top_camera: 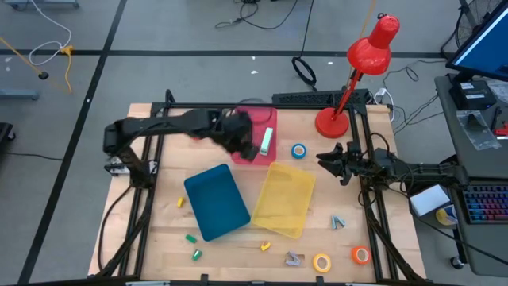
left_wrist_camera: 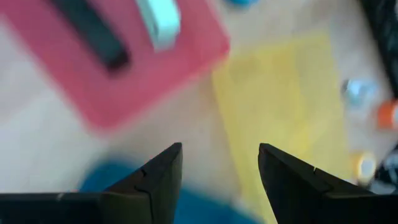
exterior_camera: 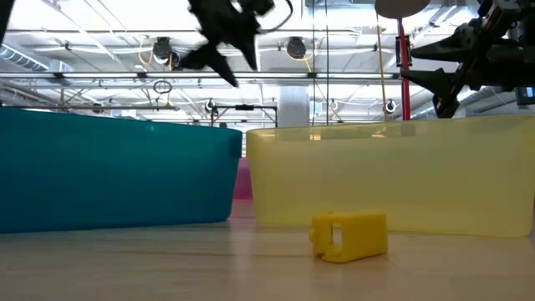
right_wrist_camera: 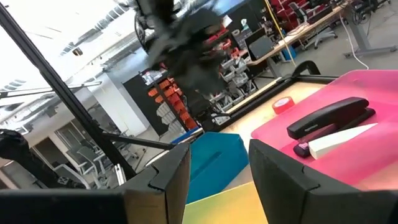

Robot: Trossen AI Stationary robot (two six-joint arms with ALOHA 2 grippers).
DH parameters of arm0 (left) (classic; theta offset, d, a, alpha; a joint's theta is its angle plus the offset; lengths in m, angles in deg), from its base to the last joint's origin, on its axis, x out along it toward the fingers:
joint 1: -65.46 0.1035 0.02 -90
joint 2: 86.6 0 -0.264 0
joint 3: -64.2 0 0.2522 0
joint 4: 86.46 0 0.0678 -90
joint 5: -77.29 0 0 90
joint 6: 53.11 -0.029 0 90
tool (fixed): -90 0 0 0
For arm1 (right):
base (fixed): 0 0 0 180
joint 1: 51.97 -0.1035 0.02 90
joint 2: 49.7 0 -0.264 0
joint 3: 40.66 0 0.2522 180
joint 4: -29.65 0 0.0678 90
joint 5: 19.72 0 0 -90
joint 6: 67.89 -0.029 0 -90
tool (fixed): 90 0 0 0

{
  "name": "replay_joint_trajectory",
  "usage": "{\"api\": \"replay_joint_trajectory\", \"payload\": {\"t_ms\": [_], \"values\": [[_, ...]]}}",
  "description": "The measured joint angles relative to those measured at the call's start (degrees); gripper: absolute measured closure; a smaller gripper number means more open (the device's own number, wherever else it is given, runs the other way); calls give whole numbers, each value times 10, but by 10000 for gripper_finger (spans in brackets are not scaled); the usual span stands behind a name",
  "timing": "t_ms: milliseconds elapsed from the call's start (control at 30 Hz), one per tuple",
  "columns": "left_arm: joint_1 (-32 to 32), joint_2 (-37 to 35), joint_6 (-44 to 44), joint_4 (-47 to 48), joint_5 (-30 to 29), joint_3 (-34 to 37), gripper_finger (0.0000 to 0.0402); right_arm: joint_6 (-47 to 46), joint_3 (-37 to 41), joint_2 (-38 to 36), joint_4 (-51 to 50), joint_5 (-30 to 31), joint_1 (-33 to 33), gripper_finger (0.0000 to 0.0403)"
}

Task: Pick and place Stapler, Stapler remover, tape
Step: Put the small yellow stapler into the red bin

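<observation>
The left gripper (top_camera: 238,135) was held above the pink tray (top_camera: 255,151), its jaws apart and empty, so a sorting step seemed to be between picks. In that tray a black stapler (right_wrist_camera: 329,118) and a pale green one (top_camera: 267,140) were already laid side by side. The right gripper (top_camera: 332,163) was poised beside the red lamp (top_camera: 361,67), jaws likewise apart with nothing between them. A blue tape roll (top_camera: 298,151) was left on the wood just beside the pink tray; a yellow roll (top_camera: 321,262) and an orange roll (top_camera: 361,255) lay near the table's front edge. The next move was judged to call for a descent onto a small rigid ring, gripped across its rim. The teal tray (top_camera: 216,200) and yellow tray (top_camera: 286,199), smooth plastic rectangles, were seen empty.
</observation>
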Motion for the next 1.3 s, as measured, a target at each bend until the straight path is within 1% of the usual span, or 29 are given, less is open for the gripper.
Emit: {"api": "replay_joint_trajectory", "payload": {"t_ms": [133,267,367,400,467,533,600,700,800,867,967,1100,1200,1300], "values": [[-80,-35,116,125,0,0,192,0,0,1,-2,1,0,245],[-163,-54,241,246,-4,0,192,-1,0,1,-5,2,0,245],[-229,-55,331,333,-42,0,192,-1,0,1,-5,2,0,245],[-249,-55,357,339,-52,3,192,-1,0,1,-5,2,0,245],[-279,-60,384,321,-60,25,192,-1,0,0,-5,2,0,245],[-308,-63,425,319,-54,44,192,-1,0,1,-5,2,0,245],[-329,-66,455,339,-29,71,192,-1,0,1,-5,2,0,245],[-364,-70,498,335,-2,122,192,-2,0,1,-5,1,0,245],[-395,-85,538,322,6,168,192,-6,0,1,-5,0,0,245],[-414,-102,566,293,2,202,192,-8,0,1,-5,0,0,245],[-428,-137,598,249,-3,251,192,-8,0,1,-5,-1,0,245],[-437,-186,624,206,-35,311,192,-6,0,1,-5,-1,0,245],[-435,-211,621,182,-42,352,192,-6,0,1,-5,0,0,245],[-431,-227,598,150,-45,390,192,-6,0,1,-5,0,0,245]]}}
